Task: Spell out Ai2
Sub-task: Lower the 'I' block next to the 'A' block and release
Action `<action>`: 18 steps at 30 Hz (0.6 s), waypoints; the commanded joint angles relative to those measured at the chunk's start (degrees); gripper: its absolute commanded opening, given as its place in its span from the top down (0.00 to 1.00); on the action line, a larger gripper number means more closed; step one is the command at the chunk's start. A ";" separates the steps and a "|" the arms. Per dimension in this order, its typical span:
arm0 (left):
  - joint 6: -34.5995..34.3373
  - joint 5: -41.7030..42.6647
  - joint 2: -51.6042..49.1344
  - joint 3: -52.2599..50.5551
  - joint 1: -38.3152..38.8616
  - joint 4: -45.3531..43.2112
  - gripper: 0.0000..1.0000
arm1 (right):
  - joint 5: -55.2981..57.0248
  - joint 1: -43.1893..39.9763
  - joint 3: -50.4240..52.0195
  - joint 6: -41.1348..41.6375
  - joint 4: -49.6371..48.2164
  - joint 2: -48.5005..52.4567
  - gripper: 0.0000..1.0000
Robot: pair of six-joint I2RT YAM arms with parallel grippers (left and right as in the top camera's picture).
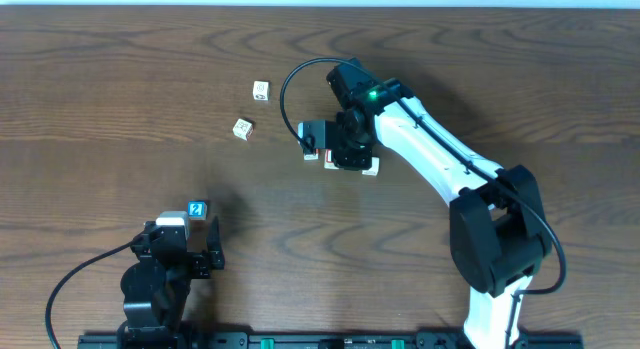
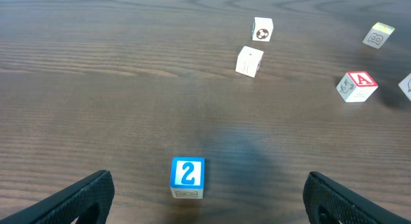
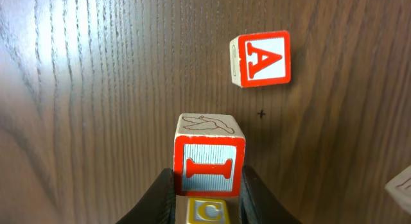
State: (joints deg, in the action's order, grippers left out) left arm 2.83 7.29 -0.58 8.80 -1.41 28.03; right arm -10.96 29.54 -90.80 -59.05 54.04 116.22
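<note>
The red I block (image 3: 209, 166) is clasped between the fingers of the right gripper (image 3: 209, 183), with a yellow C block (image 3: 207, 211) on the table below it (farther from the wrist camera). The A block (image 3: 260, 58) lies apart, farther right. The left gripper (image 2: 209, 182) is held wide open and empty; the blue 2 block (image 2: 187, 174) sits on the table (image 2: 96, 89) just beyond its fingers.

We see the red A block (image 3: 260, 58) lying face-up, the red I block (image 3: 210, 166) near it, and the blue 2 block (image 2: 187, 176) well apart from both, upright.
</note>
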 commanded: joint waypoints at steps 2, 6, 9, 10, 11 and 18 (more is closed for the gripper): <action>-0.24 -0.02 0.33 -0.96 -0.07 -0.13 0.05 | 0.02 0.13 -1.07 -6.03 -0.70 -0.79 0.99; -0.22 -0.02 0.33 -0.96 -0.07 -0.13 0.05 | 1.81 -0.24 -1.07 -8.57 -0.74 -0.15 0.99; -0.24 -0.02 0.33 -0.96 -0.07 -0.13 0.05 | 1.73 -0.46 -1.07 -9.55 -1.16 1.22 0.99; -0.24 -0.02 0.33 -0.96 -0.07 -0.13 0.05 | 1.70 -0.50 -1.07 -10.05 -1.60 1.81 0.99; -0.24 -0.02 0.33 -0.96 -0.07 -0.13 0.05 | 1.70 -0.48 -1.07 -10.08 -2.08 2.01 0.99; -0.24 -0.02 0.33 -0.96 -0.07 -0.13 0.05 | -1.09 -1.07 -1.07 -10.69 -5.49 2.95 0.99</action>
State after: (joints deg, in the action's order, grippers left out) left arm 2.83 7.29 -0.58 8.80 -1.41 28.03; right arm -10.17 29.47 -90.83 -68.42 48.73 118.15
